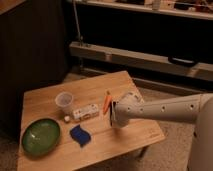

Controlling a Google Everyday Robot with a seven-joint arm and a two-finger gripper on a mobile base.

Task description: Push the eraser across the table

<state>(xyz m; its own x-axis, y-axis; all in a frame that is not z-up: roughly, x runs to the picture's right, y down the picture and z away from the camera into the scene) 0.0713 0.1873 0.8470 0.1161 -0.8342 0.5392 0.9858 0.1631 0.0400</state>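
A white robot arm is reaching in from the right over the wooden tabletop, its end effector hanging low near the middle of the planks; whether it is spread or pressed together cannot be told. The eraser, apparently the dark sliver at the end effector's left edge, is just beside an orange stick. A white box, clear cup, blue wavy piece and green bowl are sitting further left.

I see a round green bowl near left, clear plastic cup behind it, white rectangular box, blue wavy-edged flat piece, orange stick.
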